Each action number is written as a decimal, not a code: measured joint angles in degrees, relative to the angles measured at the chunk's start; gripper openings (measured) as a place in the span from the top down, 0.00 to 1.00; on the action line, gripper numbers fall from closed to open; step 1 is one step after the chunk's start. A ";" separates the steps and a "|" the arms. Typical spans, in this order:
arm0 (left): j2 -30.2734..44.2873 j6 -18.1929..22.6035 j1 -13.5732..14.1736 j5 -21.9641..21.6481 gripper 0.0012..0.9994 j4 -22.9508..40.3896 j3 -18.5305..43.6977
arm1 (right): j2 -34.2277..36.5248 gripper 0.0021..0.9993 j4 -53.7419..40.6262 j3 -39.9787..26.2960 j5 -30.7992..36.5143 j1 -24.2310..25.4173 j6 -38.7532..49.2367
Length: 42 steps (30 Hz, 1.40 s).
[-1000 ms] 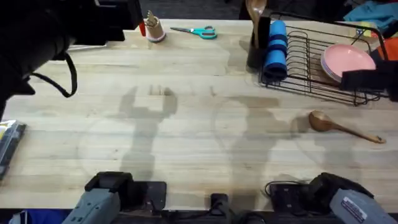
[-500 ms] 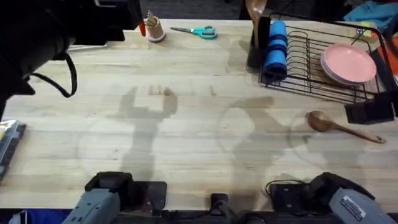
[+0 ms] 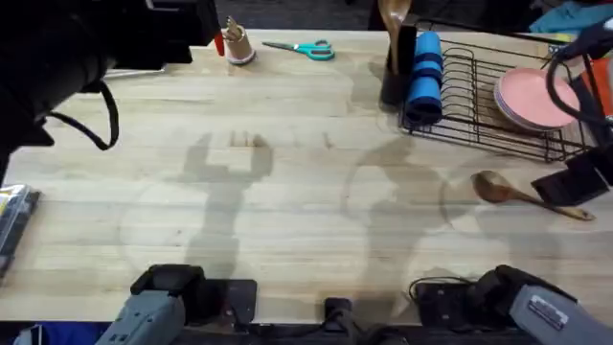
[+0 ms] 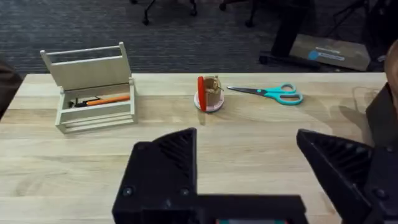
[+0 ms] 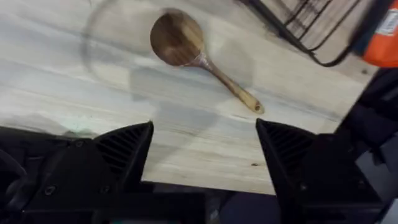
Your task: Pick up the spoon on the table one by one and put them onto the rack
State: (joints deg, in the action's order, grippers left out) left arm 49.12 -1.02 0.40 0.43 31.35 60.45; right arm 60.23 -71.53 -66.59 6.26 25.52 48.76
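Your right gripper (image 5: 204, 146) hangs over the bench (image 3: 287, 192) with its jaws spread wide and holding nothing. The wooden spoon (image 5: 198, 57) lies flat on the bench just ahead of those jaws, roughly centred between them, its bowl farther away and its handle end nearer. Beyond the spoon sits the black wire rack (image 3: 498, 101), where a second wooden spoon (image 3: 391, 17) stands in the utensil cup (image 3: 400, 62). Your left gripper (image 4: 249, 168) is raised with its jaws also wide and empty; far ahead of them lie the teal scissors (image 4: 268, 93) and a beige box holder (image 4: 93, 87).
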 joint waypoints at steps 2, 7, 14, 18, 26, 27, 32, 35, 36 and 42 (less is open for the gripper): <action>-0.02 -0.02 0.00 0.00 0.01 0.00 0.00 | 2.69 0.01 0.07 0.00 0.00 0.69 0.90; -0.02 -0.02 0.00 0.00 0.01 0.00 0.00 | 8.52 0.01 0.07 0.00 0.00 4.55 1.94; -0.01 -0.02 0.00 0.00 0.01 0.00 0.00 | 13.69 0.01 2.76 0.00 -1.62 12.41 2.65; -0.01 -0.01 0.00 0.00 0.01 0.00 0.00 | 16.96 0.01 4.89 0.22 -2.68 13.72 13.54; 0.05 -0.02 0.00 -0.02 0.01 0.00 0.00 | 17.44 0.01 11.46 3.88 -3.15 13.72 16.47; 0.14 -0.02 -0.01 0.00 0.01 0.00 0.00 | 17.52 0.01 12.31 4.79 -3.18 13.72 16.55; 1.14 0.00 0.00 0.00 0.01 0.00 0.02 | 17.61 0.01 17.60 10.06 -3.32 13.72 17.10; 1.60 -0.02 0.00 0.00 0.01 0.04 0.02 | 17.63 0.01 21.90 13.31 -3.32 13.72 17.30; 1.62 -0.02 0.00 0.00 0.01 0.07 0.02 | 17.63 0.01 23.30 14.31 -3.34 13.72 17.30; 1.62 -0.02 0.00 0.00 0.01 0.11 0.02 | 19.31 0.01 28.99 18.65 -3.37 13.72 17.33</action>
State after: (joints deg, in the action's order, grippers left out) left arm 50.74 -1.04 0.40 0.43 31.46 60.47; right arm 79.55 -42.54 -47.93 2.90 39.24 66.09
